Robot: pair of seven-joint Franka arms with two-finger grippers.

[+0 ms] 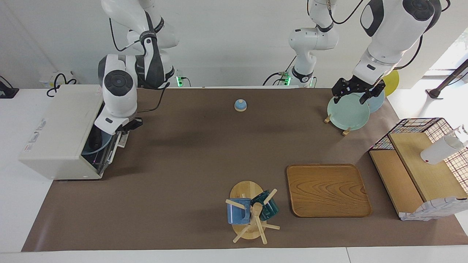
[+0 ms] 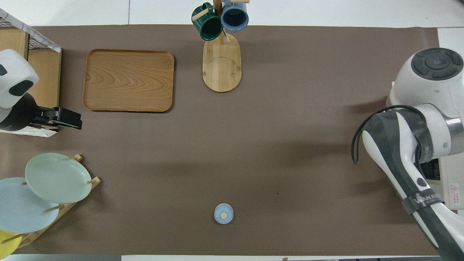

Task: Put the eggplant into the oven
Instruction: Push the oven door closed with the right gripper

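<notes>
The cream-white oven (image 1: 58,131) stands at the right arm's end of the table with its front open toward the table's middle. Only a strip of it shows in the overhead view (image 2: 451,174), under the right arm. My right gripper (image 1: 109,133) is outside the oven, at its open door. A dark shape (image 1: 95,140) lies inside over a light blue plate (image 1: 104,144). I cannot tell whether that shape is the eggplant. The eggplant shows nowhere else. My left gripper (image 1: 356,94) hangs open and empty beside the plate rack.
A plate rack (image 1: 347,111) with green, blue and yellow plates stands near the left arm's base. There are also a small blue bell (image 1: 240,105), a wooden tray (image 1: 328,190), a mug tree (image 1: 252,212) with two mugs, and a wire-sided wooden shelf (image 1: 420,164).
</notes>
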